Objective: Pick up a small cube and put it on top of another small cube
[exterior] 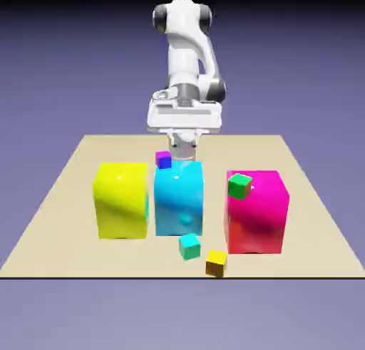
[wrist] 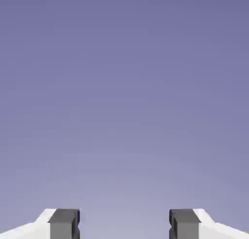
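Four small cubes show in the exterior view. A purple cube (exterior: 163,159) sits at the back left top corner of the big cyan block (exterior: 178,199). A green cube (exterior: 240,186) rests tilted at the top left edge of the big magenta block (exterior: 258,212). A teal cube (exterior: 189,246) and an orange cube (exterior: 216,263) lie on the table in front. My gripper is raised above the blocks. In the hand view the gripper (wrist: 124,224) is open and holds nothing; only backdrop shows.
A big yellow block (exterior: 120,199) stands just left of the cyan block, with a narrow gap between them. A narrow gap separates the cyan and magenta blocks. The tan table (exterior: 57,220) ends just beyond the orange cube at the front edge.
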Robot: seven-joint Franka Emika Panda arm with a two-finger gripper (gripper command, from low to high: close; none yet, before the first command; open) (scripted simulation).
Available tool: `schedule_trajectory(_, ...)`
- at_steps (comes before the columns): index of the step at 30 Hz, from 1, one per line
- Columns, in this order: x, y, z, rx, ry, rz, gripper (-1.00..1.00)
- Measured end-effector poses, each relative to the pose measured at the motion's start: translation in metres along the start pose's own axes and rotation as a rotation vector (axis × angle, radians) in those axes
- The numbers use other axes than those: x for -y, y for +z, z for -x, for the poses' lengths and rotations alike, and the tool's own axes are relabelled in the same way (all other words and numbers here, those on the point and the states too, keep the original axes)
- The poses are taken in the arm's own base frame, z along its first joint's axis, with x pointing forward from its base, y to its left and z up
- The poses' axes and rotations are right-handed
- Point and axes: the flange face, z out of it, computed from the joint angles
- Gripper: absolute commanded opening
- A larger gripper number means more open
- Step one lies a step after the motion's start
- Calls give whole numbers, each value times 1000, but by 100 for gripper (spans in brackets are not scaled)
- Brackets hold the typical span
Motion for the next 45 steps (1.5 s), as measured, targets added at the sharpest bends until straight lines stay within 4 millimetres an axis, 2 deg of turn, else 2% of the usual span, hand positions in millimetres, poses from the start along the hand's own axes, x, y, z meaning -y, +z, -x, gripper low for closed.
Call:
schedule_trajectory(7,23,73,-4,186,64,198,0)
schedule_trajectory(14,36,150,7,372,138,394,0)
schedule_trajectory(23,36,245,37,612,248,641,0)
schedule_trajectory(32,22,326,78,857,363,880,0)
schedule_trajectory(34,20,332,82,878,373,900,0)
schedule_trajectory(37,-11,359,125,878,373,900,0)
schedule_trajectory(38,-16,362,132,878,373,900,-100)
schedule_trajectory(40,-16,362,132,879,374,899,-100)
schedule_trajectory(43,16,336,88,880,374,899,-100)
schedule_trajectory(45,36,313,69,848,351,866,-100)
